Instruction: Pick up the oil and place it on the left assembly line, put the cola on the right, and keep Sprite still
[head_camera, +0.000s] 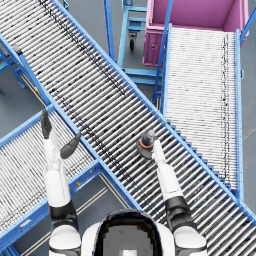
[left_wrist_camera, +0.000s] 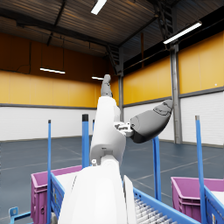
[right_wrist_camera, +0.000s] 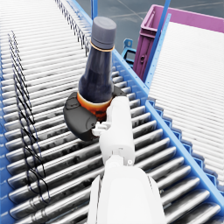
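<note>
Head view: the right forearm extends from the lower edge to the right hand (head_camera: 144, 151), which is closed around the lower body of the cola bottle (head_camera: 148, 139). The bottle is located over the central conveyor (head_camera: 100, 100), near the blue rail on the side facing the right conveyor (head_camera: 200, 90). The left hand (head_camera: 51, 142) is raised over the left conveyor (head_camera: 25, 165) with its fingers spread wide; it holds nothing. A purple bin (head_camera: 200, 12) stands at the far end of the right conveyor. Left wrist view: the left hand (left_wrist_camera: 127, 124) points upward against the hall wall, fingers well apart and empty. 2 purple bins (left_wrist_camera: 39, 192) (left_wrist_camera: 188, 192) are visible beyond the blue rails. Right wrist view: the right hand (right_wrist_camera: 85, 116) wraps the cola bottle (right_wrist_camera: 96, 74) at its orange band. The bottle has dark contents and a grey cap, and the cap end points away from the hand. The hand hides the bottle base, so contact with the rollers (right_wrist_camera: 43, 57) cannot be determined.
</note>
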